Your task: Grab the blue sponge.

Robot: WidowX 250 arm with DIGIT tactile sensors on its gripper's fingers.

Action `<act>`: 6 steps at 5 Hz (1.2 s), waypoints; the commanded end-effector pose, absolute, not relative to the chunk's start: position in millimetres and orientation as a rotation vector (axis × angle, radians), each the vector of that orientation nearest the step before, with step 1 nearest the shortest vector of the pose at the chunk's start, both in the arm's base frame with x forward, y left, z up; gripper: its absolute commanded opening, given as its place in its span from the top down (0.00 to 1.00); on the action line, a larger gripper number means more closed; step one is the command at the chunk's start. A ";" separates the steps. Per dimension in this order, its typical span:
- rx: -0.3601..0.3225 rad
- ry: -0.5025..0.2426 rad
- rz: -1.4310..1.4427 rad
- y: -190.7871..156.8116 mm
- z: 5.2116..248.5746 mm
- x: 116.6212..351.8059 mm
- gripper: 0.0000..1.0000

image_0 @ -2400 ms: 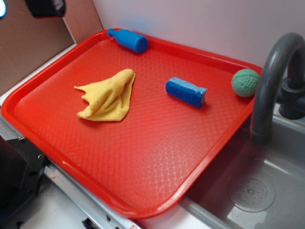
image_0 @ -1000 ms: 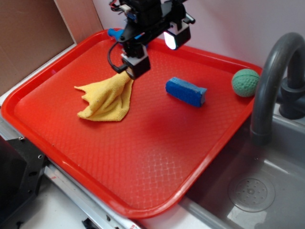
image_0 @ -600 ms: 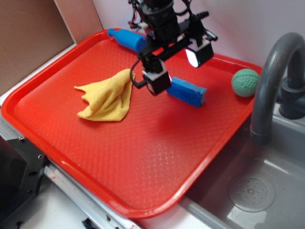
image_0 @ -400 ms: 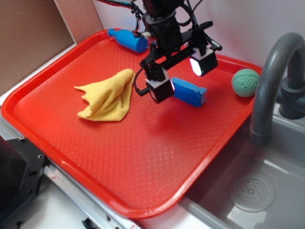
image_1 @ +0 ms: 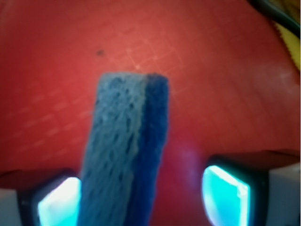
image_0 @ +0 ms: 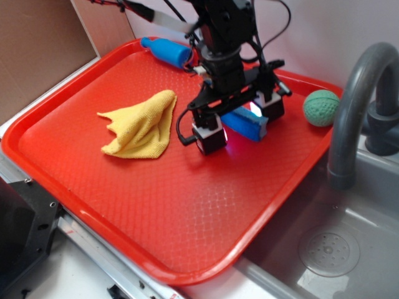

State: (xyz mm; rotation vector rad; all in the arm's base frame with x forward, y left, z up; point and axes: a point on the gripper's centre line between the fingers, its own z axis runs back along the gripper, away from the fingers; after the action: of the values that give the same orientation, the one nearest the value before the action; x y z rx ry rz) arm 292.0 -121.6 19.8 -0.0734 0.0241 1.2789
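So the whole setup sits on a big red plastic tray [image_0: 156,212] with a raised rim and a fine diamond-grid texture stamped into it, kinda glossy. Behind it is a plain pale wall [image_0: 324,31], and off to the left there's a brown board [image_0: 37,56] that looks like cardboard. To the right of the tray is a grey toy-looking sink basin [image_0: 330,249] with a round drain, plus a curved dark grey faucet [image_0: 355,106] arching over it.

On the tray there are 4 things. A crumpled yellow microfiber cloth [image_0: 140,124] lies left of centre, soft and fuzzy looking. A smooth blue bottle-shaped cylinder [image_0: 167,51] lies on its side near the far rim. A green ball [image_0: 321,108] with little dimples sits by the right edge, near the faucet. And the blue sponge [image_0: 244,122], a rectangular block, lies flat around the middle-right of the tray.

The black gripper [image_0: 239,122] is right over the sponge, its fingers spread wide with 1 on each side of the block. In the wrist view the blue sponge [image_1: 124,155] is porous with a lighter top and darker side, sitting closer to the left pad, with a clear gap to the right one, so nothing is squeezed
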 end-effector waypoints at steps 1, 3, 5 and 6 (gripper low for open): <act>-0.112 0.042 1.277 -117.4 20.5 300.9 1.00; -0.041 -0.060 1.111 -109.8 54.9 297.9 1.00; -0.068 -0.041 0.741 -59.7 137.6 284.2 1.00; -0.136 -0.019 0.599 -46.2 179.7 260.8 1.00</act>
State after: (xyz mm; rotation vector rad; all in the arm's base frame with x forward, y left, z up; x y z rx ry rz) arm 243.0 -54.7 159.5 -0.0947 0.0536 0.6000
